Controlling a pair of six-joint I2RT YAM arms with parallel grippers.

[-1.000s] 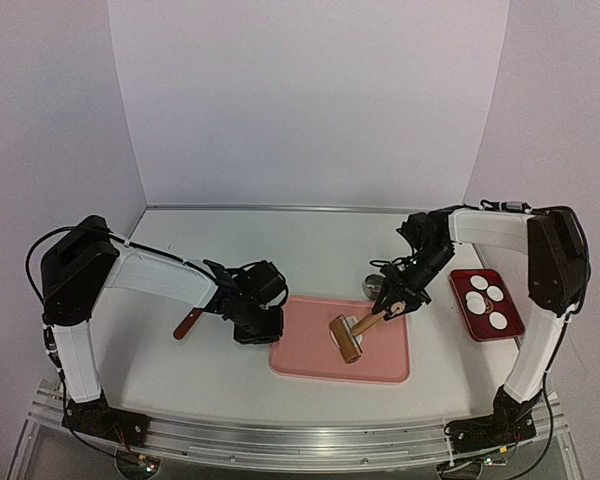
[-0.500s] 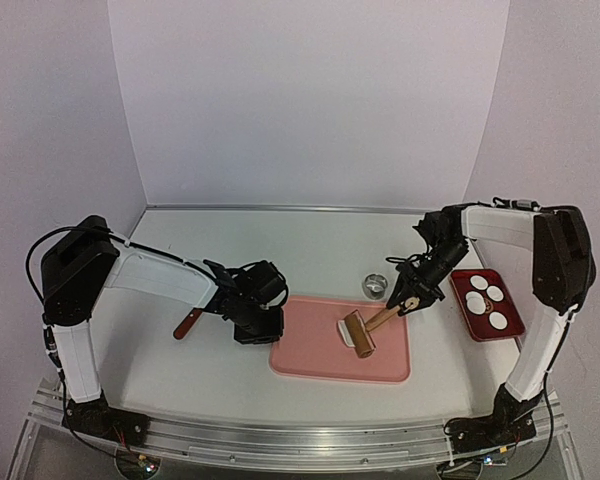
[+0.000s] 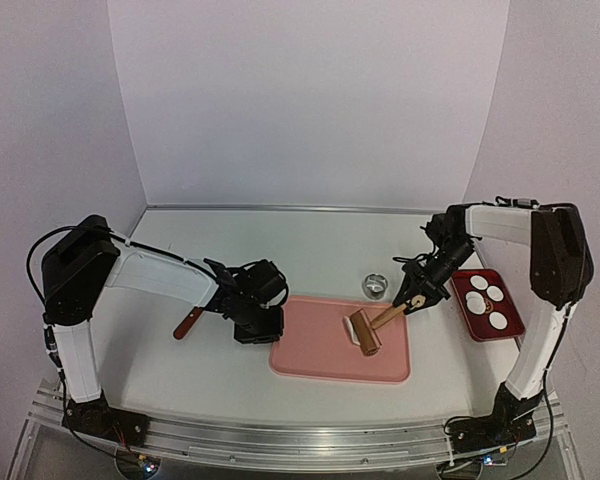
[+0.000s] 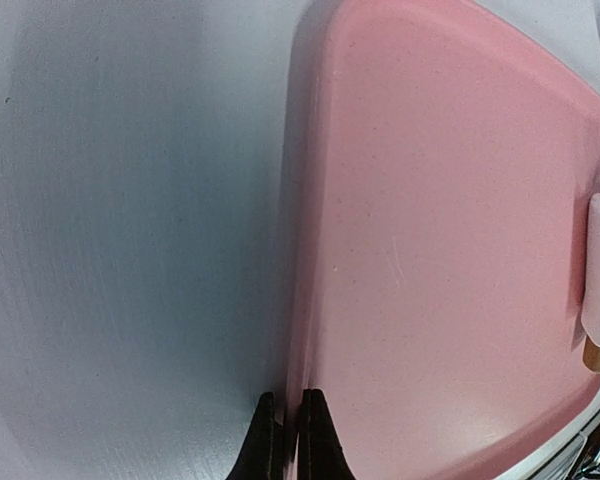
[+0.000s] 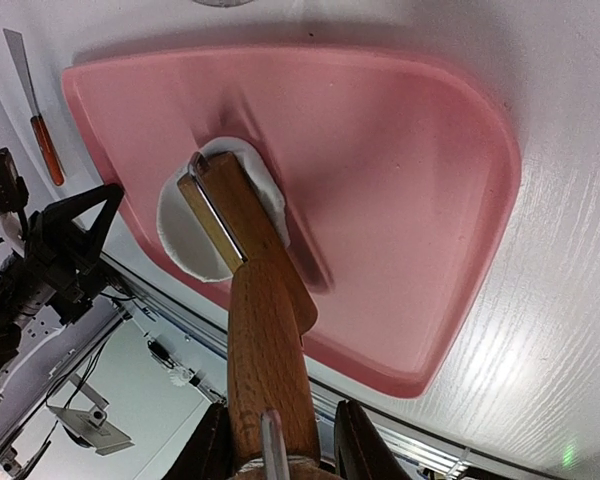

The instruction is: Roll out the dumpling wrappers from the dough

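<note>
The dough (image 3: 349, 321) is a flattened white piece on the pink tray (image 3: 315, 352). It lies under the head of the wooden roller (image 3: 365, 333). My right gripper (image 3: 416, 294) is shut on the roller's handle (image 5: 265, 360), and the roller head (image 5: 230, 210) presses on the dough (image 5: 190, 235). My left gripper (image 3: 262, 327) is shut on the pink tray's left rim (image 4: 292, 400). Several round white dumpling wrappers (image 3: 498, 320) lie in the red tray (image 3: 509, 305) at the right.
A metal ring cutter (image 3: 376, 285) stands just behind the pink tray. A brown-handled spatula (image 3: 188, 322) lies on the table left of my left gripper and also shows in the right wrist view (image 5: 35, 115). White walls close in the back and sides.
My right gripper has drawn back to the right, pulling the roller rightward across the dough. The left gripper has kept its hold on the tray rim.
</note>
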